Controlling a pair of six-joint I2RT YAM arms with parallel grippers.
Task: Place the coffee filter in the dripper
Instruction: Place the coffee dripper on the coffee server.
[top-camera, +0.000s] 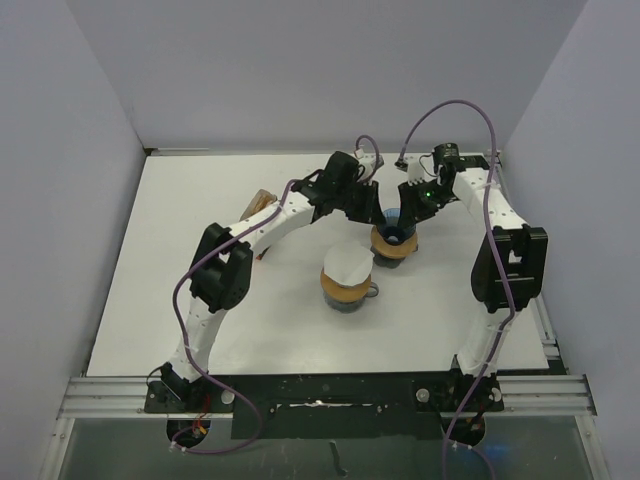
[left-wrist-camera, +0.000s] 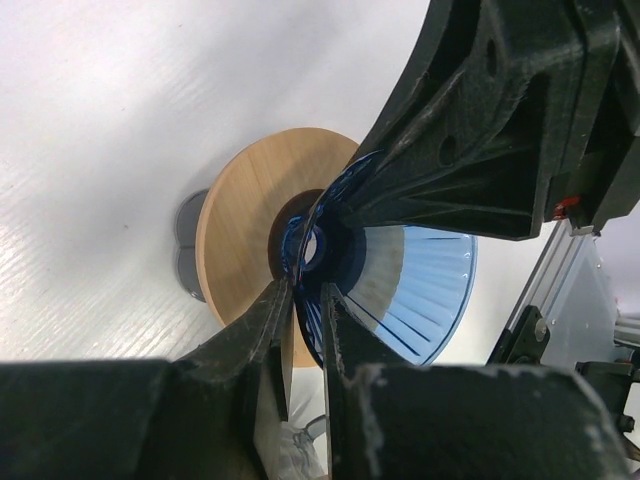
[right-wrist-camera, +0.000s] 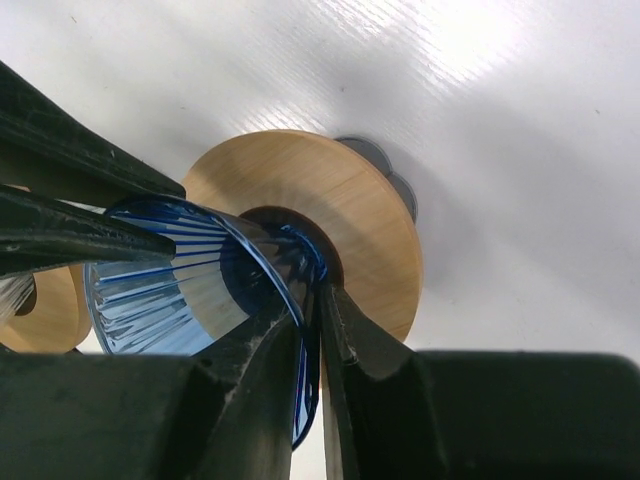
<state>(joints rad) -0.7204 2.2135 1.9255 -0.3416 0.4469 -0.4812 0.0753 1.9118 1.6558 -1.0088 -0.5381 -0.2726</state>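
At the far middle of the table (top-camera: 150, 260), your two arms meet over the blue dripper (top-camera: 394, 238). Your left gripper (left-wrist-camera: 305, 290) has its fingers drawn nearly together, pinching the thin glass wall of the blue dripper (left-wrist-camera: 420, 290) at its upper rim. Your right gripper (right-wrist-camera: 312, 300) does the same from the opposite side, its fingers closed onto the ribbed blue wall (right-wrist-camera: 170, 290) at its upper rim.

The coffee filter (top-camera: 348, 264), a white disc from above, sits on top of a second dripper (top-camera: 349, 290), just beside the blue one on its near-left side and held by neither gripper.

From overhead you cannot see either pair of fingertips clearly; the gripper bodies cover most of the blue cone. In both wrist views your own fingers fill the lower part of the frame. A grey base (left-wrist-camera: 186, 245) shows only as a sliver under the collar. A brown object (top-camera: 262, 203) behind your left arm is half hidden and you cannot tell what it is.

You have bare table to the left, to the right and toward the near edge. The back wall rises a little beyond the grippers, and the second dripper stands close to the blue one.
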